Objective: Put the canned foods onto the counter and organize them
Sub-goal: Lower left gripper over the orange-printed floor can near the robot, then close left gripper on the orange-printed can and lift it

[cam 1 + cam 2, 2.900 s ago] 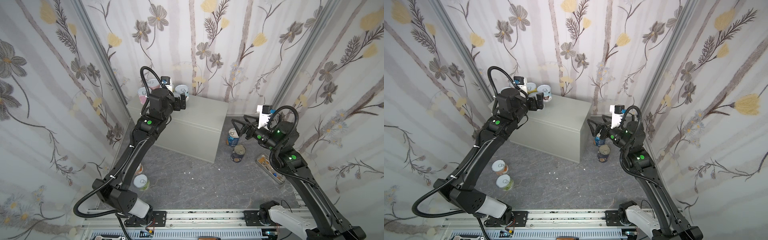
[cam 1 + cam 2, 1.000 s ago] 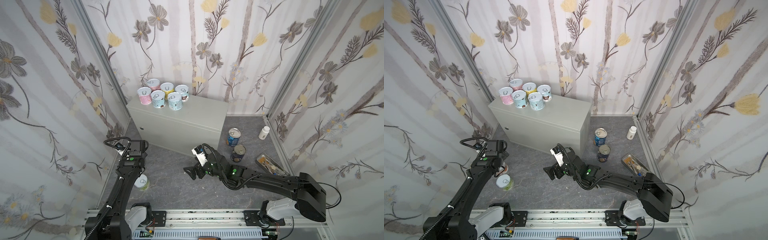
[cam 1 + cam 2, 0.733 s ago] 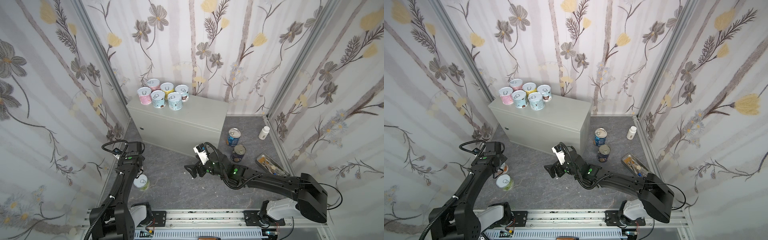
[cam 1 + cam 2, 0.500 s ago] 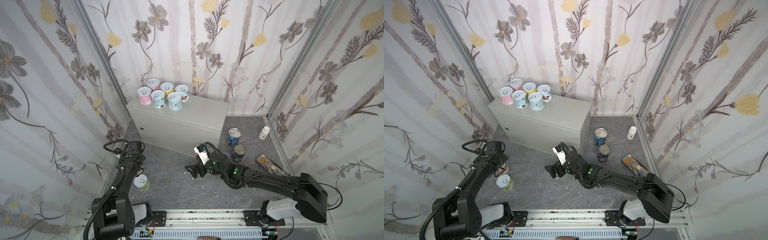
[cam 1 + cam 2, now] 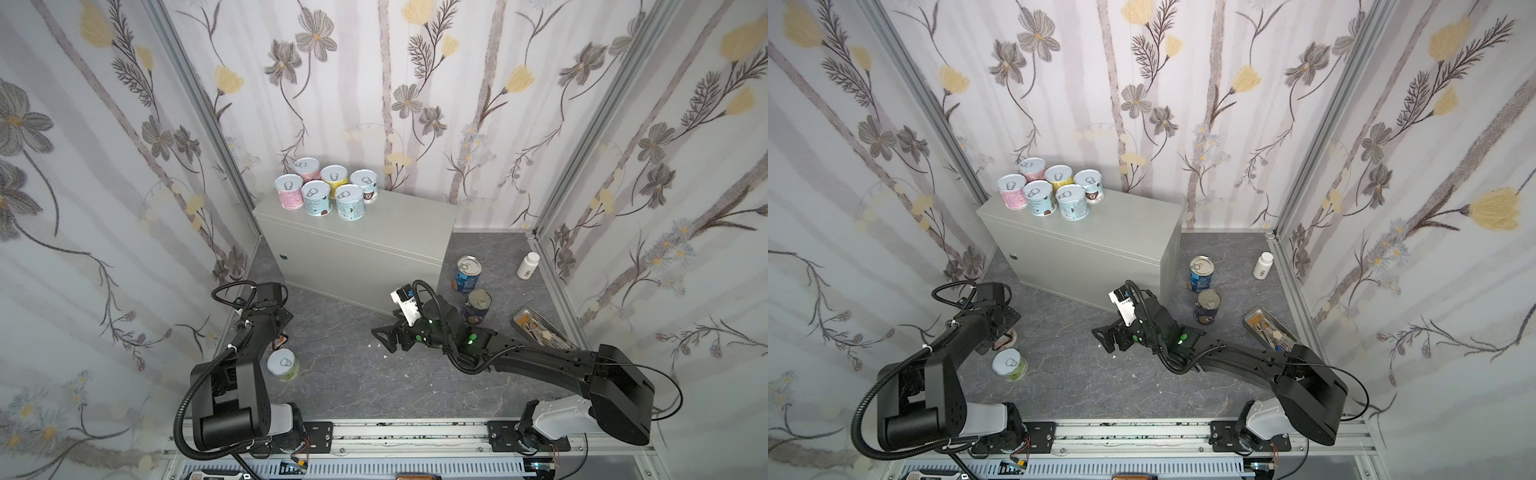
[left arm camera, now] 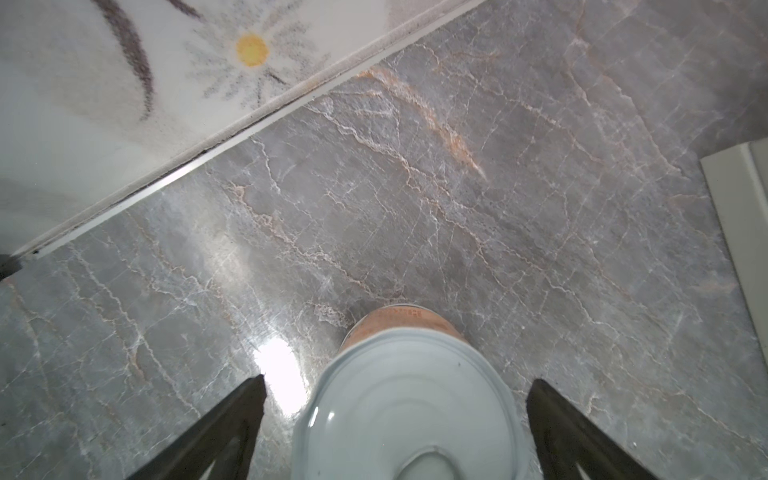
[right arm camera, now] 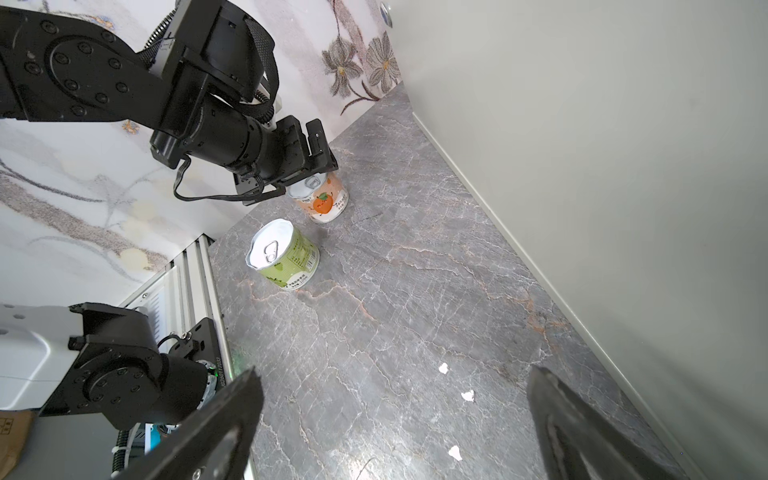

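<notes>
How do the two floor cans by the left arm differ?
The peach-labelled short can stands inside the open left gripper; the green-labelled short can stands free. The peach can shows an orange fruit; the green can shows a barcode. Both upright, pull-tab lids, on the dark marbled floor.

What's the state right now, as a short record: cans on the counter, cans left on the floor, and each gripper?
counter: six short cans, clustered at its back left corner
floor, left side: green-label can; orange-label can
floor, right side: blue tall can, navy tall can, both upright
left gripper: open, jaws either side of the orange-label can's top
right gripper: open, empty, well above the floor
not cans: pill bottle, flat tin
</notes>
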Available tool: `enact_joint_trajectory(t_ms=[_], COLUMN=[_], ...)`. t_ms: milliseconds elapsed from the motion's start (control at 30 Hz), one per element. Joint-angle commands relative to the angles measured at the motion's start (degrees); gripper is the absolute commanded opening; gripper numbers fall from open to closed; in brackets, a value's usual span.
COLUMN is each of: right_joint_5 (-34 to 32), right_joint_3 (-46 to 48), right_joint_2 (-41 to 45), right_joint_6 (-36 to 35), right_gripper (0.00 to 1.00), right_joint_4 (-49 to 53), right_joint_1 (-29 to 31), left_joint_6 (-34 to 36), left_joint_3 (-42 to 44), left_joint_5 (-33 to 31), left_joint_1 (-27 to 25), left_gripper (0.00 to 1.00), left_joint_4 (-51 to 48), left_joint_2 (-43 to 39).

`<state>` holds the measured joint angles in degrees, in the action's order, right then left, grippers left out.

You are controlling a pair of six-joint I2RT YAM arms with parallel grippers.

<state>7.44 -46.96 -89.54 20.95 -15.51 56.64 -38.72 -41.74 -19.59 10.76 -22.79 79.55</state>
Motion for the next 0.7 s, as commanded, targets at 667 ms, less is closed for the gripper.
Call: enact_joint_trajectory(t_ms=[667], right_joint_5=[2.31], right_joint_3=[-0.63], right_joint_2=[-1.50], right_joint_6=[0.58], right_gripper=[1.00], right_joint_4=[-2.33], right_joint_1=[-0.83], left_joint_6=[1.04], left_joint_3=[1.03], left_joint_5=[1.83], left_joint_1=[0.23], left_gripper=[0.70], left_joint_4=[6.79], left_joint_2=[7.68])
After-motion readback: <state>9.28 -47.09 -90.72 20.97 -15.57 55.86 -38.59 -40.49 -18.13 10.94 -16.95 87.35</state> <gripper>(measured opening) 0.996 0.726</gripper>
